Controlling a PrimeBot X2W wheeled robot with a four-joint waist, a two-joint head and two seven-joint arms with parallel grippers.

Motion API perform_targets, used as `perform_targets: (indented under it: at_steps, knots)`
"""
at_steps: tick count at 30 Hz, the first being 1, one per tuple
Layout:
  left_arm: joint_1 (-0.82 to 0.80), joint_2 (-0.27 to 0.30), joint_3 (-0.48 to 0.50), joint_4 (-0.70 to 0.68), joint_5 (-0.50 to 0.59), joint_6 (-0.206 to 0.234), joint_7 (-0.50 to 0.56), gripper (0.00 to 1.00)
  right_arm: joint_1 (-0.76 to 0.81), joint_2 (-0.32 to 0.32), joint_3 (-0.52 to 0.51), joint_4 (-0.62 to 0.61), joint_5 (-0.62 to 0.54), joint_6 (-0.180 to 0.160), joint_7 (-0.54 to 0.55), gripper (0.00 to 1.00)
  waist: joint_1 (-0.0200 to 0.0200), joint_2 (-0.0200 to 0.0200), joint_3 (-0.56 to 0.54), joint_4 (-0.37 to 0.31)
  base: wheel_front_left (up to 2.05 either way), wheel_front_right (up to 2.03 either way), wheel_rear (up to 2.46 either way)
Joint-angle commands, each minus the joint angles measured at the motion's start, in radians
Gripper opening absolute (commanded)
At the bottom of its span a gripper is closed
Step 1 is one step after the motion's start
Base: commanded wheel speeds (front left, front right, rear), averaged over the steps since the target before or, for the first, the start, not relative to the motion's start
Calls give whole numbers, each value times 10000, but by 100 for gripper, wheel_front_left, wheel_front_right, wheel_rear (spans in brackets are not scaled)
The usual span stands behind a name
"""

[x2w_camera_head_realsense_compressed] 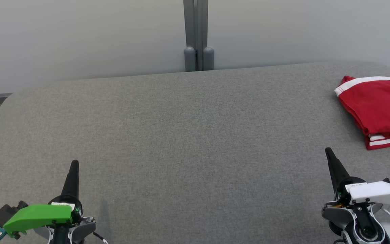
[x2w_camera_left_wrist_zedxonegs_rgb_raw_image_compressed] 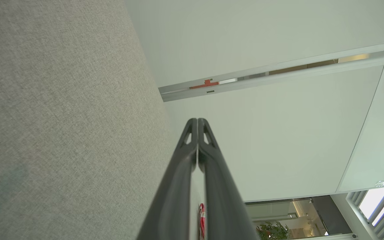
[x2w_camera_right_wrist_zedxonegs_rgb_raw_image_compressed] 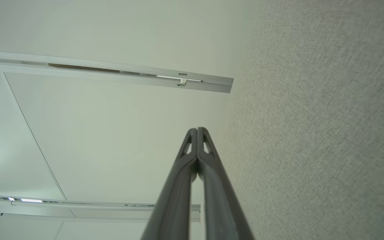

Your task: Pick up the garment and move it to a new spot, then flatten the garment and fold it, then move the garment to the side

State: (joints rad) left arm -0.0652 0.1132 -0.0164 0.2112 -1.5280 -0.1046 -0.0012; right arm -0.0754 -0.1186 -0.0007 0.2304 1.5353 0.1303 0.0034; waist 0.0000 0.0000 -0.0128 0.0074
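Head view is showing a grey fabric-covered work surface spanning nearly the full width of the frame, with rounded far corners. A pale wall is standing behind it, and a grey vertical post is dividing that wall at the middle, just behind the far edge of the surface.

The garment, red with white stripes, is lying folded at the far right of the surface, near the far right corner, with its right part running out of the frame. It is resting flat on the fabric, apart from both end effectors.

The left gripper is sitting at the lower left, above a green wrist cover, with its dark fingers pointing up the frame. The right gripper is sitting at the lower right, beside a white wrist cover, with its fingers leaning slightly left; their tip is lying just below the near edge of the garment in the frame, not touching it.

Left wrist view is showing the two fingers of that arm pressing together at the tips, fully closed and gripping nothing. Right wrist view is showing the same condition: both fingers are meeting at the tips, with nothing held between them
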Motion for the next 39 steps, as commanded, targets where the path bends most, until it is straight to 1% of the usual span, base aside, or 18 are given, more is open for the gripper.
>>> perform_targets:
  at_steps: [1,22,39]
  knots:
    - [-244,110,77,19,-252,-59,57,0,-192,-52,-50,10,217,6,53,0,0,0,8,-5,0,0,0]
    - [-544,151,364,257,-1745,-224,383,0,-423,-54,-194,172,1666,6,371,0,0,0,125,-73,0,0,0]
    - [-509,103,393,254,-1660,-200,426,0,-426,-34,-205,165,1592,6,374,0,0,0,126,-74,0,0,0]
